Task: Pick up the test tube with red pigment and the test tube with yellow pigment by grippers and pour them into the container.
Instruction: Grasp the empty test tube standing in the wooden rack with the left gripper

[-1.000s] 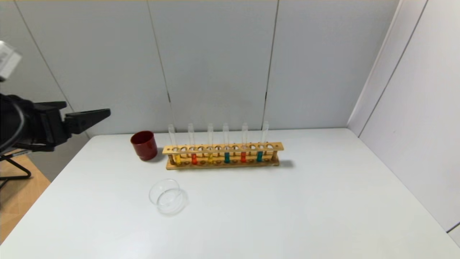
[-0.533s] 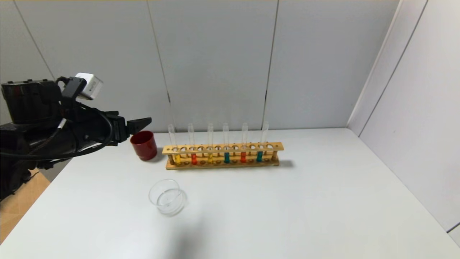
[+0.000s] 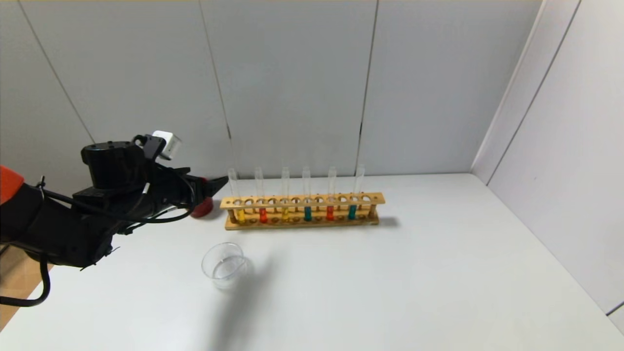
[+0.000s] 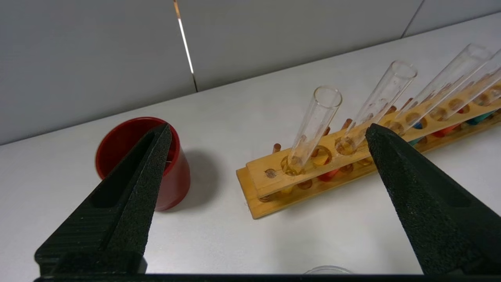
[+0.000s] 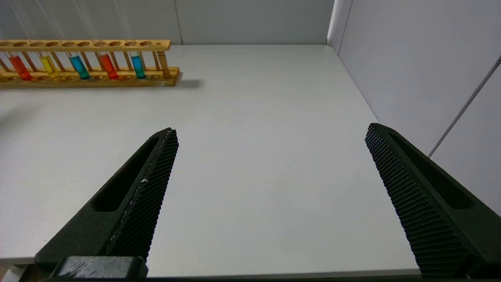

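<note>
Wooden rack (image 3: 302, 212) is approached by the left gripper (image 3: 214, 184), fingers spread wide; the right gripper (image 5: 270, 135) is parked, equally wide. Slippery, fragile test tube with yellow pigment (image 3: 236, 195), racked leftmost, is best grasped by its upper glass.

- The test tube with red pigment (image 3: 263, 202) is a slim clear glass tube with a short column of orange-red liquid at its rounded bottom. It stands upright in a slot near the left end of its holder, towards the far edge of the worktop.
- The test tube with yellow pigment (image 3: 238, 202) is alike, with yellow liquid, upright in the leftmost filled slot, just beside the red one.
- The container (image 3: 227, 266) is a small round clear glass dish, upright, lying nearer the front edge, left of centre, well apart from both tubes.
</note>
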`<action>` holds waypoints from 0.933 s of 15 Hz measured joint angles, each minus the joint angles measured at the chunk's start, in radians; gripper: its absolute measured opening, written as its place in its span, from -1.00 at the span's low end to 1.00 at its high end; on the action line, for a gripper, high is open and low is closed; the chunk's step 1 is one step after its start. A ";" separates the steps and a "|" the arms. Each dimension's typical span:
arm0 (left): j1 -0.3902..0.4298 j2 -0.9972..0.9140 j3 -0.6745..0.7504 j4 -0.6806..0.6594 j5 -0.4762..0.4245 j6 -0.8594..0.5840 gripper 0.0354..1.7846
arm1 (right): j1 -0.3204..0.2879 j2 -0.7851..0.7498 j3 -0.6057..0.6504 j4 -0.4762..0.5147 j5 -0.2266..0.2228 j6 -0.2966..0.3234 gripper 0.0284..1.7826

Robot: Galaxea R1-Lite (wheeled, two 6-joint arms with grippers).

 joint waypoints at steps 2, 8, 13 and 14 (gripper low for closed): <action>-0.011 0.039 -0.010 -0.004 -0.015 0.001 0.96 | 0.000 0.000 0.000 0.000 0.000 0.000 0.96; -0.038 0.113 -0.061 -0.005 -0.016 -0.001 0.96 | 0.000 0.000 0.000 0.000 0.000 0.000 0.96; -0.055 0.179 -0.117 0.003 -0.015 0.000 0.96 | 0.000 0.000 0.000 0.000 0.000 0.000 0.96; -0.056 0.189 -0.126 0.004 -0.015 0.000 0.96 | 0.000 0.000 0.000 0.000 0.000 0.000 0.96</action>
